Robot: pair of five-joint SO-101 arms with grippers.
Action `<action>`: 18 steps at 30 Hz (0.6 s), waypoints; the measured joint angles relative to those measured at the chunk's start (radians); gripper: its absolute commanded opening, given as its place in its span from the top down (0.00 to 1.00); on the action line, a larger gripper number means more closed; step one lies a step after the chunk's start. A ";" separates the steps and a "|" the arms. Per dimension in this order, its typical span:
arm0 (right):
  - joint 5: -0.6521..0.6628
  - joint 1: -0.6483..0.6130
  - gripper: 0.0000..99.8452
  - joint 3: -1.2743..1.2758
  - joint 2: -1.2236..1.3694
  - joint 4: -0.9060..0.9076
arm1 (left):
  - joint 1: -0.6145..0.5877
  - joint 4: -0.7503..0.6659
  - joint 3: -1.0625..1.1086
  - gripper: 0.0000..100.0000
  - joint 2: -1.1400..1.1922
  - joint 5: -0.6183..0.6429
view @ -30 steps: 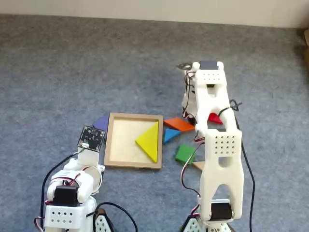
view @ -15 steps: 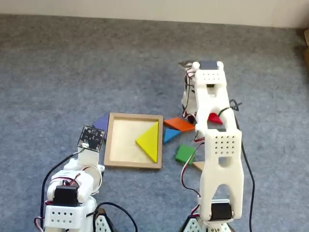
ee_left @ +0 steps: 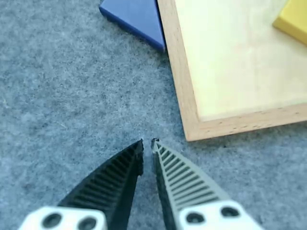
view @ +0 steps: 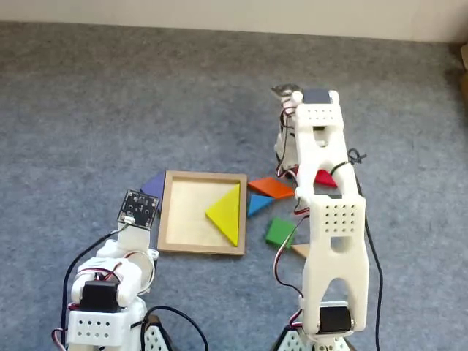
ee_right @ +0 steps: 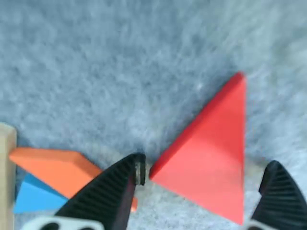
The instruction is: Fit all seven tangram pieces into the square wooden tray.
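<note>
White printed arms, dark motors, loose wiring

The right arm (view: 333, 219) has white plastic shells, one pierced by a grid of small holes, with black servos and red, black and white cables. The left arm (view: 110, 292) bears a black camera board (view: 139, 208). The left fingers (ee_left: 112, 184) are ribbed, one black, one grey; the right fingers (ee_right: 108, 191) are ribbed and black.

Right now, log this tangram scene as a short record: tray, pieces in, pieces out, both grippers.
tray: square wooden tray on grey carpet
inside tray: yellow triangle
outside, left arm's side: dark blue piece by the rim
outside, right arm's side: orange piece, blue triangle, green square, tan piece, red triangle
left gripper: shut, over carpet by a tray corner
right gripper: open, straddling the red triangle
</note>
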 measured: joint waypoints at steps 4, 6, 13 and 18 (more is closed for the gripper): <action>0.000 0.000 0.64 -0.034 0.002 0.017 | 0.000 0.000 0.000 0.95 0.000 0.000; 0.000 0.000 0.64 -0.051 0.002 0.026 | 0.000 0.000 0.000 0.95 0.000 0.000; 0.000 0.000 0.64 -0.055 0.002 0.031 | 0.000 0.000 0.000 0.95 0.000 0.000; 0.041 0.002 0.64 -0.021 0.002 0.031 | 0.000 0.000 0.000 0.95 0.000 0.000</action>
